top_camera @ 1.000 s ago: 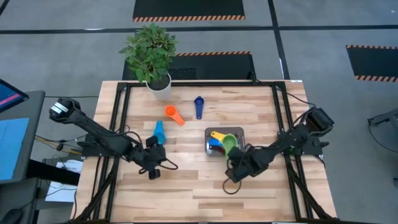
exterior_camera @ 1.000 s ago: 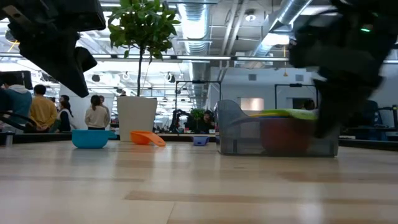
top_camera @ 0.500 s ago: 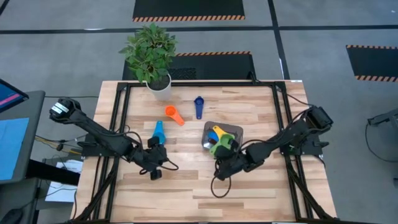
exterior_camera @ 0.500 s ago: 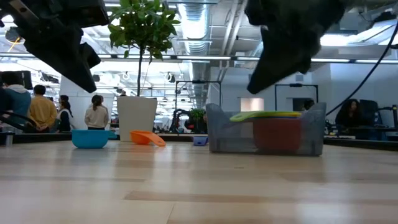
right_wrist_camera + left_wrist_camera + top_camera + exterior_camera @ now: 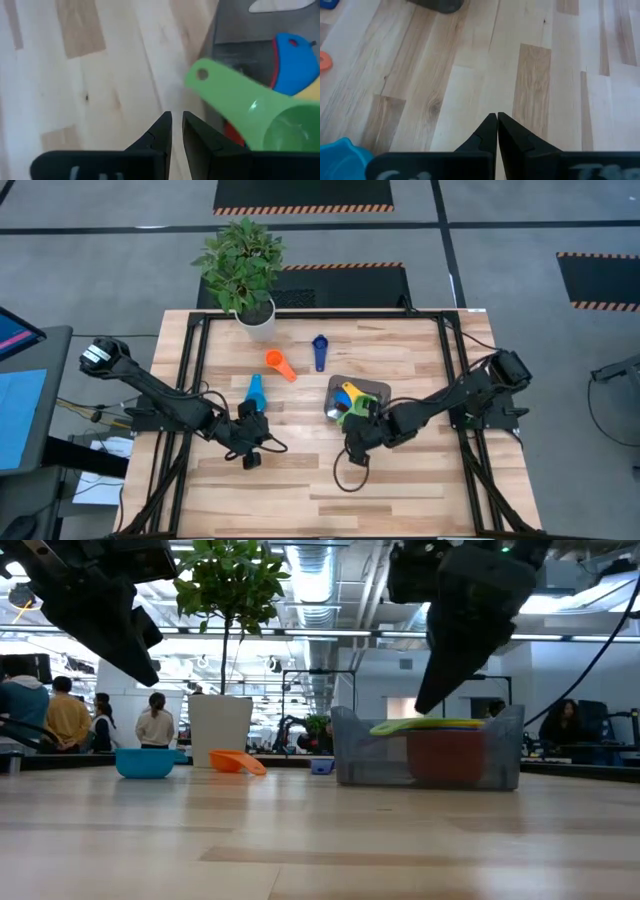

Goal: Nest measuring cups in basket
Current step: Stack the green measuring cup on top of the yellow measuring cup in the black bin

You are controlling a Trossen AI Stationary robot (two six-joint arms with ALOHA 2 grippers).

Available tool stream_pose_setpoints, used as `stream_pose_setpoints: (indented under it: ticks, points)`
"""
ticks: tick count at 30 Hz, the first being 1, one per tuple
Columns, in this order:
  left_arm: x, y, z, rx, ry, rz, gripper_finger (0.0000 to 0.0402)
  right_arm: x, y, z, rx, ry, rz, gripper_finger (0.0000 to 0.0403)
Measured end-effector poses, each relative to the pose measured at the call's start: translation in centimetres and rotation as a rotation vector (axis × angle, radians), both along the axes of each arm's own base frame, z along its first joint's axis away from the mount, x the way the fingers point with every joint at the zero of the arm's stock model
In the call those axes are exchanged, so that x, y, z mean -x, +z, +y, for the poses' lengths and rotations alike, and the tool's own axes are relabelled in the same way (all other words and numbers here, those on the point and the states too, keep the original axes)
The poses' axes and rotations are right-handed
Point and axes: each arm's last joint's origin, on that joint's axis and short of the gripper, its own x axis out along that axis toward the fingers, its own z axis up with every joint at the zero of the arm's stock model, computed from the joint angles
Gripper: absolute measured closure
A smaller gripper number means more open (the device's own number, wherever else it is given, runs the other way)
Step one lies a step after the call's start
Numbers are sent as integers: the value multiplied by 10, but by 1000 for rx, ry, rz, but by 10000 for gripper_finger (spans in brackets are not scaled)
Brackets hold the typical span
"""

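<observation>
The dark grey basket sits askew right of the table's middle. It holds a green cup, a yellow cup, a blue cup and a red cup. The green cup's handle sticks out over the basket's near left rim. A light blue cup, an orange cup and a dark blue cup lie loose on the table. My right gripper hangs above the table beside that handle, its fingers a narrow gap apart with nothing between. My left gripper is shut, above bare wood near the light blue cup.
A white plant pot with a leafy plant stands at the far edge, left of middle. Black frame rails run along the table's left and right sides. People stand in the room beyond the table.
My right gripper has risen and gone toward the table's left edge, rolling about its own line. The basket with its cups has turned about and slid a little to the left; it now sits askew. My left arm has kept still.
</observation>
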Motion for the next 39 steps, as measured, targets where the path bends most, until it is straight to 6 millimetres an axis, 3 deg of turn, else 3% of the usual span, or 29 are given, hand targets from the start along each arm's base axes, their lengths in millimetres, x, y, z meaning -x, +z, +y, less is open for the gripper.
stream_pose_setpoints:
  ticks: [15,27,39]
  points:
    - [0,0,1,-16,15,-10,401,-10,0,-37,97,-88,-7,333]
    - [0,0,1,-26,5,-9,401,-9,2,-8,-26,74,-30,333]
    - [0,0,1,-26,6,-8,401,-24,-30,-34,-31,21,64,333]
